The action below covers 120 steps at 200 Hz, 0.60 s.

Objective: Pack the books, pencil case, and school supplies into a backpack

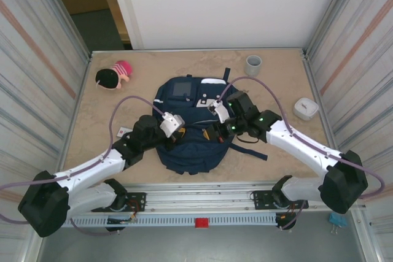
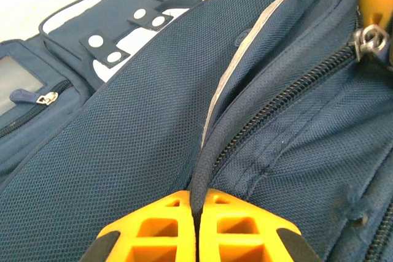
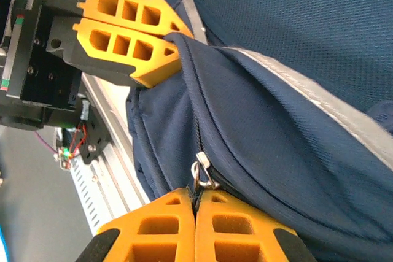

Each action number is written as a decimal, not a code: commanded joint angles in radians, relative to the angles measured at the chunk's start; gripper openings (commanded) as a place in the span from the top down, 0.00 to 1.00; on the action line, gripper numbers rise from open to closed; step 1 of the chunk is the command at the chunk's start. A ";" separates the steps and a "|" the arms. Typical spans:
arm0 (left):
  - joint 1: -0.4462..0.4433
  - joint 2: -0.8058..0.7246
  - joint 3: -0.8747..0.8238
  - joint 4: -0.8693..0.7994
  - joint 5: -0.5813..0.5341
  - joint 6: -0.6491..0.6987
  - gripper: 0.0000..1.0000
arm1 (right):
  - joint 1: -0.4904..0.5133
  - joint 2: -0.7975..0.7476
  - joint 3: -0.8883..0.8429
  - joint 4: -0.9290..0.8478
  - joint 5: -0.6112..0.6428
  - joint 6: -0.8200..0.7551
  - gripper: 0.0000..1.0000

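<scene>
From above, the backpack (image 1: 193,145) lies flat in the middle of the desk (image 1: 276,90), front pocket toward the far edge, with both arms reaching in over its middle. The left gripper (image 1: 182,135) and right gripper (image 1: 212,131) sit close together on the fabric; from this height I cannot tell how their jaws stand. A grey cup (image 1: 253,64) stands near the far edge, a white box (image 1: 305,108) lies well to the right, a pink and black toy (image 1: 113,75) lies at far left, and a small white piece (image 1: 124,131) rests on the desk beside the left arm. In the left wrist view, the left gripper's orange fingers are pressed together on a corded seam of the backpack, a pale stripe running up the mesh panel beside it. A zip (image 2: 288,96) runs up to the right, toward the right gripper at the top corner, where a metal zip pull (image 2: 368,35) sits. In the right wrist view, the right gripper is closed at the zip pull, the ring standing just above its fingertips, while the left gripper pinches the backpack's edge farther along the same seam.
</scene>
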 commanded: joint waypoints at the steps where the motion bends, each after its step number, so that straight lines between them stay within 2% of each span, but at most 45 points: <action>1: -0.029 0.000 0.080 0.139 -0.002 0.011 1.00 | 0.098 0.041 0.043 0.130 -0.041 0.120 1.00; 13: -0.029 -0.007 0.078 0.137 -0.001 0.013 1.00 | 0.105 0.048 0.041 0.149 -0.019 0.145 0.98; 26: -0.030 -0.017 0.075 0.131 -0.009 0.019 1.00 | 0.102 0.037 0.035 0.149 0.010 0.153 0.83; 45: -0.029 -0.037 0.064 0.112 -0.026 0.043 1.00 | 0.080 -0.020 0.003 0.141 0.030 0.178 0.72; 70: -0.025 -0.073 0.038 0.101 -0.029 0.082 1.00 | 0.004 -0.129 -0.073 0.144 0.019 0.254 0.53; 107: -0.009 -0.088 0.014 0.093 0.011 0.104 1.00 | -0.136 -0.261 -0.211 0.212 -0.003 0.431 0.48; 120: 0.000 -0.088 0.009 0.097 0.024 0.101 1.00 | -0.173 -0.307 -0.236 0.221 -0.018 0.477 0.43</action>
